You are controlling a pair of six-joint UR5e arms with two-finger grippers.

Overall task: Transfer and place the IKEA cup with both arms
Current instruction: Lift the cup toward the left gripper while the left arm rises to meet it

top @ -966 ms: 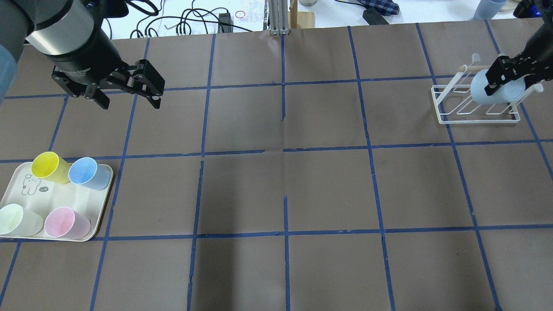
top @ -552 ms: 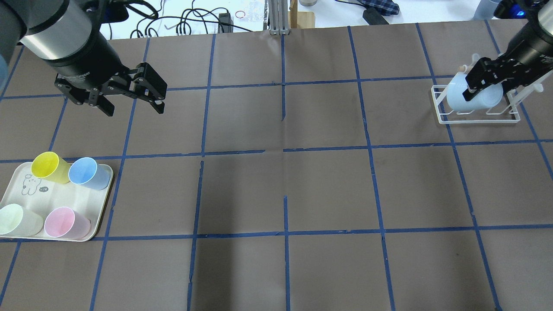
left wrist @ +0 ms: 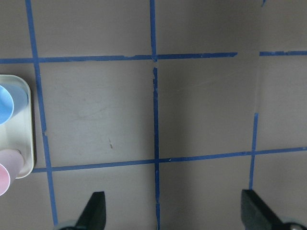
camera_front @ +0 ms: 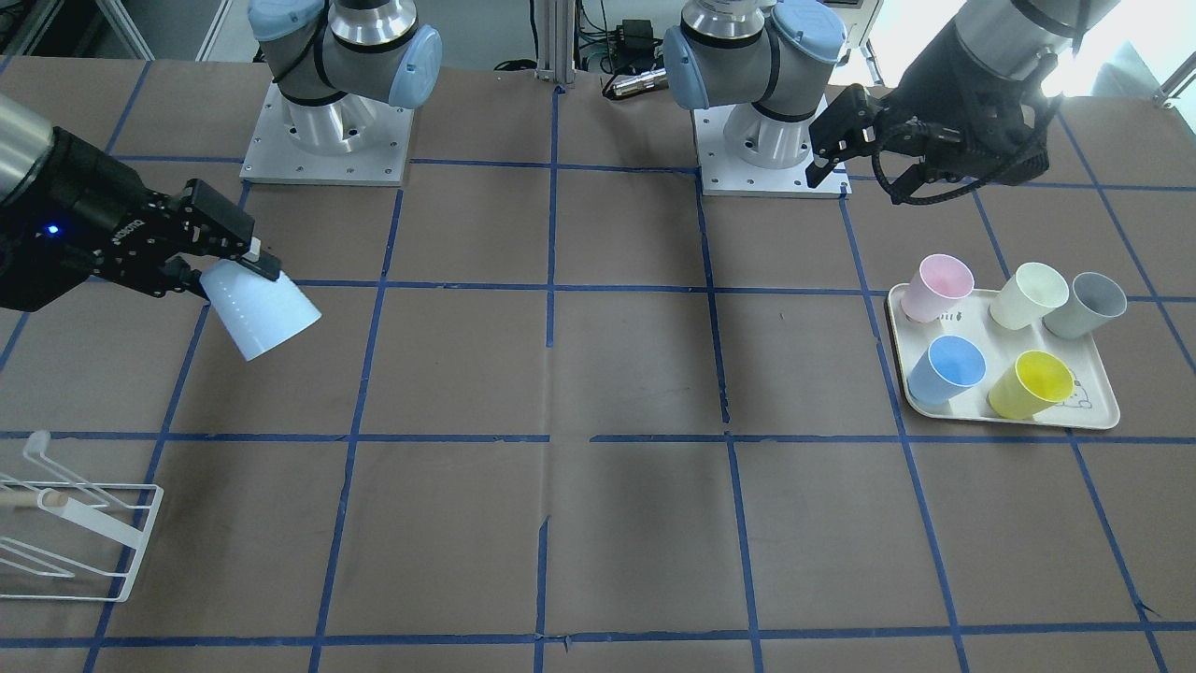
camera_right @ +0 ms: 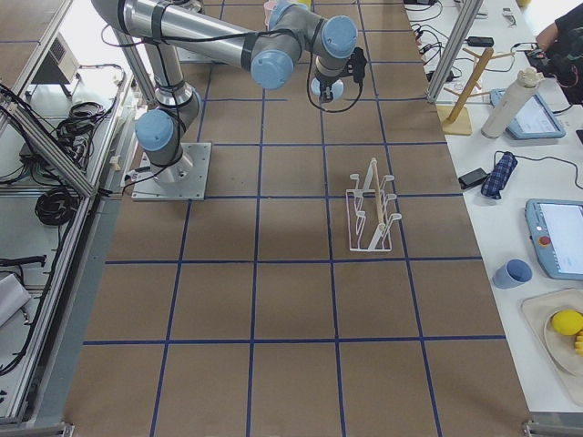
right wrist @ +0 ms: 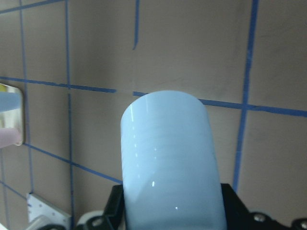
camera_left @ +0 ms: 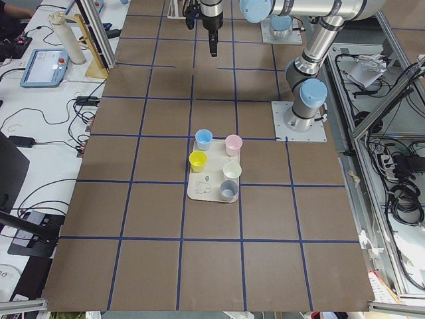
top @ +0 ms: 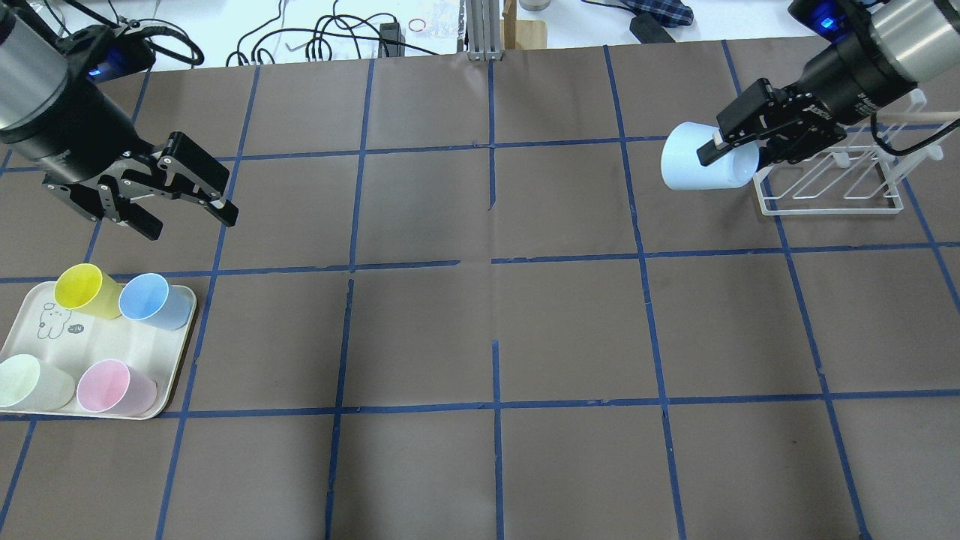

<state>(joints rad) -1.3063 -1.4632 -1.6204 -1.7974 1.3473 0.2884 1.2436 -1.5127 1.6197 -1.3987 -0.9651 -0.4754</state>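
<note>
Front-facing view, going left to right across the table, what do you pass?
Wire rack → pale blue cup held in the right gripper → open left gripper → tray of cups.

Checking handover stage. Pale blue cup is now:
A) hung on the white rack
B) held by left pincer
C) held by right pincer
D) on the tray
C: the right pincer is shut on the IKEA cup, in the air; the left pincer is open and empty.
</note>
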